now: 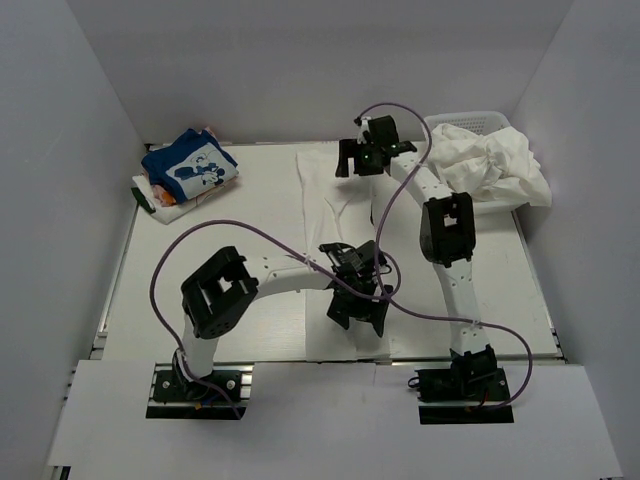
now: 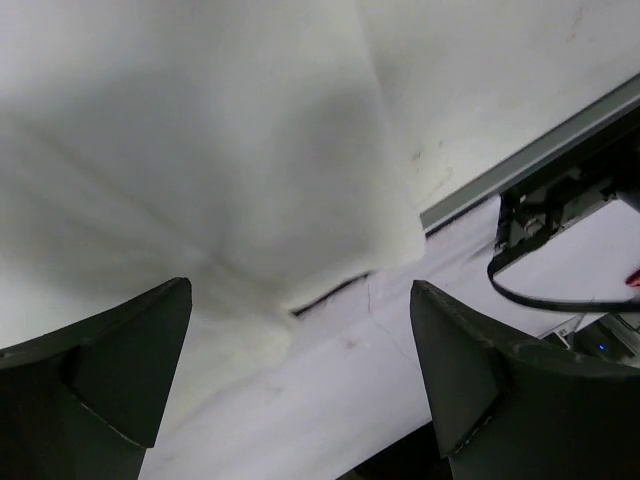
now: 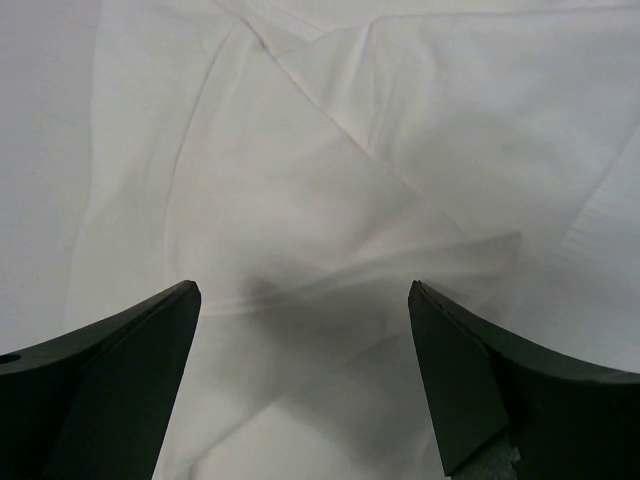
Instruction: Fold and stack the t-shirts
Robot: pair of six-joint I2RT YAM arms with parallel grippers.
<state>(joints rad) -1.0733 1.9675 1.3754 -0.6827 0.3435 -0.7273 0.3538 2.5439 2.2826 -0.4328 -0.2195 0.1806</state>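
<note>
A white t-shirt (image 1: 335,200) lies spread flat in the middle of the table, running from the back to the near edge. My left gripper (image 1: 358,318) is open and empty just above the shirt's near end; the left wrist view shows its jaws (image 2: 300,290) wide apart over the shirt's near corner (image 2: 200,150). My right gripper (image 1: 360,165) is open and empty over the shirt's far end, jaws (image 3: 303,288) wide apart over creased white cloth (image 3: 330,180). A folded blue t-shirt (image 1: 190,165) with a white cartoon graphic lies on a small stack at the back left.
A white mesh basket (image 1: 465,122) at the back right holds a heap of crumpled white t-shirts (image 1: 500,170) that spills over its side. The table's metal near edge (image 2: 520,165) and the right arm's base show in the left wrist view. White walls enclose the table.
</note>
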